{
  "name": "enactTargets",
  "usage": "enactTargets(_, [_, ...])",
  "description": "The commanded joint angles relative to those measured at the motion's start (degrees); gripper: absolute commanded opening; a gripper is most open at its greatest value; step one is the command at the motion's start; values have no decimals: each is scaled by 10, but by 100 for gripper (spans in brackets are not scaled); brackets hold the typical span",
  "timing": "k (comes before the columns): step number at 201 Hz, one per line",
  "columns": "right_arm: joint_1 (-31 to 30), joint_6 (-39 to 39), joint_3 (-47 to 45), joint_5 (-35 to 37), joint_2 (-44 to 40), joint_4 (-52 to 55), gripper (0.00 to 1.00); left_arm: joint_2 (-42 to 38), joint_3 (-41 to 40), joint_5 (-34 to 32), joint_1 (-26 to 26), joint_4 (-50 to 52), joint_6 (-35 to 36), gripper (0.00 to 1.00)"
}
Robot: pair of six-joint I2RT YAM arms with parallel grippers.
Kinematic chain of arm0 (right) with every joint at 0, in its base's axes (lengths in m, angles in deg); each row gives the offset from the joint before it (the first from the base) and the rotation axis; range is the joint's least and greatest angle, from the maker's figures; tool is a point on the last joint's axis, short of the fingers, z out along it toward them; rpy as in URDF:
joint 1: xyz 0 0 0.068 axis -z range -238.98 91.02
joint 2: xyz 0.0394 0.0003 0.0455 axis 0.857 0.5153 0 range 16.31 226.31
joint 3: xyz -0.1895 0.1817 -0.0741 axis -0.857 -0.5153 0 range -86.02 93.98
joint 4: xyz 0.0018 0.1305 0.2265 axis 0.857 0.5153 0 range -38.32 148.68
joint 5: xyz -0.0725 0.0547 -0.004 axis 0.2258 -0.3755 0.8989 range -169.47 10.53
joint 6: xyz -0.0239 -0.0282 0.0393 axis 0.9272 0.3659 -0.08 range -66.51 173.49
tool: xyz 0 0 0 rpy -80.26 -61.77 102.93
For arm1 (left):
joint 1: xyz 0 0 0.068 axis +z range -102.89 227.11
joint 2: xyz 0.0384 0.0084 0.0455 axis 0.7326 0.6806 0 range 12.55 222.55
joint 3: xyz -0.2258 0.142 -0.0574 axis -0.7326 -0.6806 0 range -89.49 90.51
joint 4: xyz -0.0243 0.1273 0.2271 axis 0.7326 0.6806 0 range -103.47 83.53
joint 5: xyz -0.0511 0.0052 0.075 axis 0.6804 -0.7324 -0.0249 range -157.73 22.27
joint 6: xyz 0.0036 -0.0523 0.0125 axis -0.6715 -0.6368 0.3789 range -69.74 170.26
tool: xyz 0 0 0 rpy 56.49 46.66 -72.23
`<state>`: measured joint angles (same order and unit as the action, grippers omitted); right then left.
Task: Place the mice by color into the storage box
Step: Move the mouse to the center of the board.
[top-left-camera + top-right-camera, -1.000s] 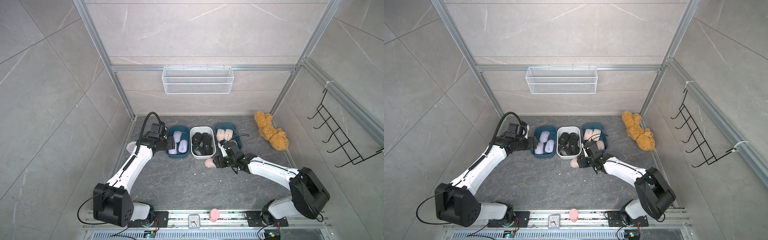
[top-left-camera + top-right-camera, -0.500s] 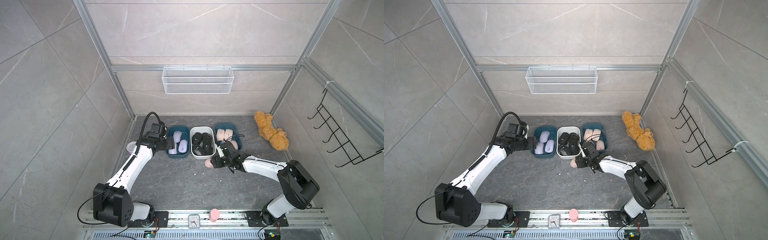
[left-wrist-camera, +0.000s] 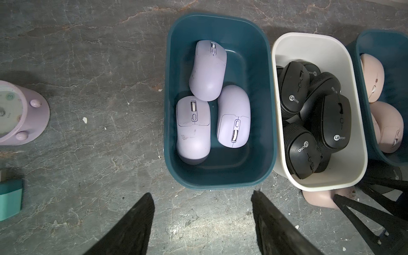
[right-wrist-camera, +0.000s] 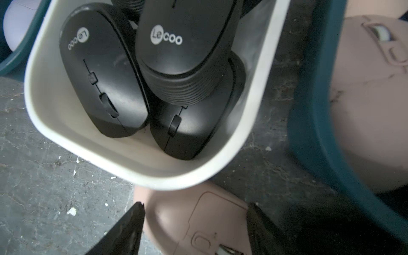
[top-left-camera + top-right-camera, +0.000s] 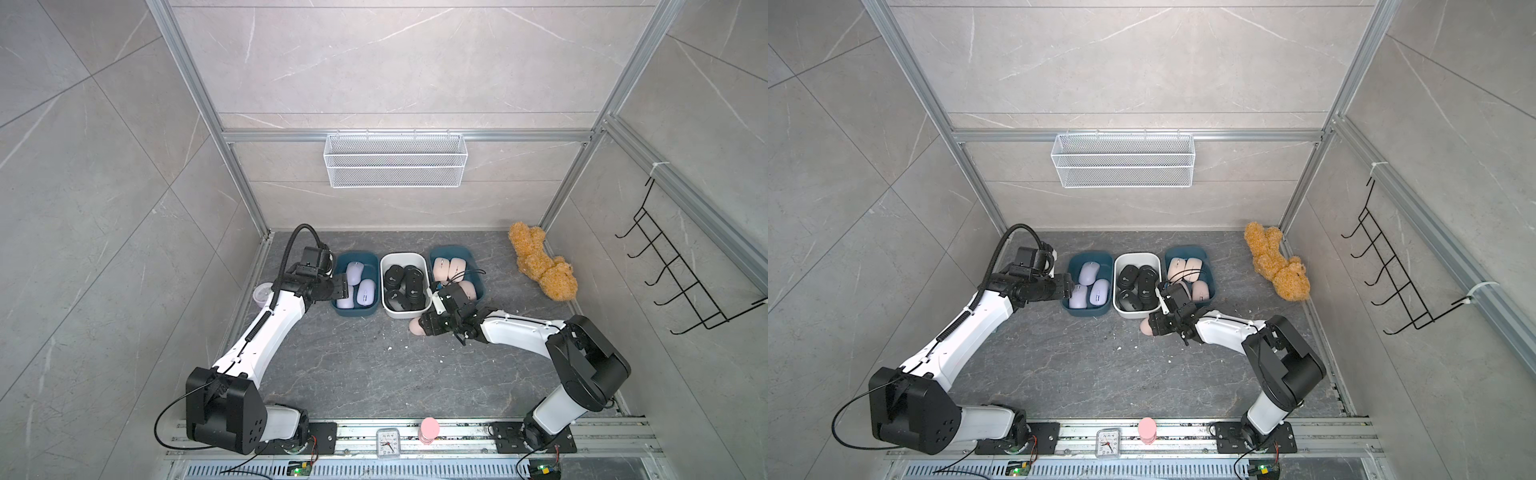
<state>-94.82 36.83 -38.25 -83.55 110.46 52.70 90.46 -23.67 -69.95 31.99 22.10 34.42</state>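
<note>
veined stone floor (image 5: 374,374); teal bin (image 3: 220,178) of smooth lilac mice (image 3: 193,130), left gripper (image 3: 201,193) parted, empty beside it; right gripper (image 4: 196,203) astride oval pink mouse (image 4: 172,216) by white bin (image 4: 154,174) of ribbed black mice (image 4: 103,88); not yet clamped.

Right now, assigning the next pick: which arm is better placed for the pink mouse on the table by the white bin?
Right. The right end effector straddles the pale pink oval mouse, near the dark teal bin of pink mice; the left end effector hangs open by the lilac mice.
</note>
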Motion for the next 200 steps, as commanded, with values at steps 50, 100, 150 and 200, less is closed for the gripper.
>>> enactTargets(50, [-99, -40, -24, 8, -43, 72, 73, -20, 13, -10, 3, 5, 13, 72])
enactTargets(100, [-138, -50, -18, 17, -48, 96, 73, -21, 13, -6, 3, 4, 13, 72])
enactTargets(150, [-138, 22, 24, 76, -41, 136, 75, -23, 12, -7, 3, 5, 13, 72])
enactTargets(200, [-137, 87, 50, 91, -5, 135, 78, -23, 13, -9, 3, 5, 16, 72])
